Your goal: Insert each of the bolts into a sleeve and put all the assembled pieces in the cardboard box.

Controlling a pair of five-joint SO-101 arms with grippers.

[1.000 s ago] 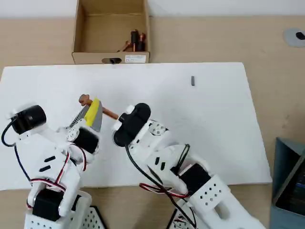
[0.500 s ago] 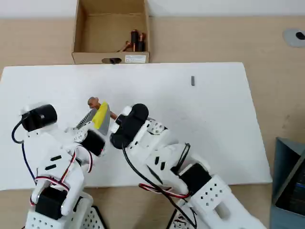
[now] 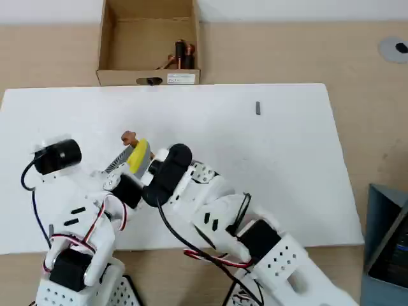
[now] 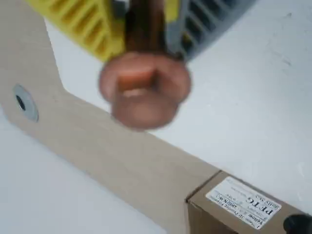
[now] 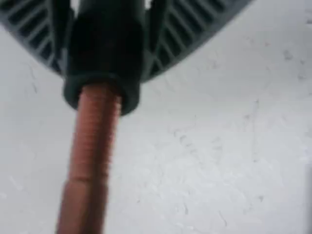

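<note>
Left gripper (image 4: pixel 142 39) and right gripper (image 5: pixel 104 63) had drawn closer together over the white sheet (image 3: pixel 287 166). A white printed label (image 3: pixel 181 78) sat on the cardboard box (image 3: pixel 108 78), which held assembled pieces (image 3: pixel 180 53); a small grey piece (image 3: pixel 258 108) lay well apart. The left clamped the copper bolt (image 4: pixel 145 92); the right clasped the black sleeve (image 5: pixel 102 39), bolt shaft inside it.
</note>
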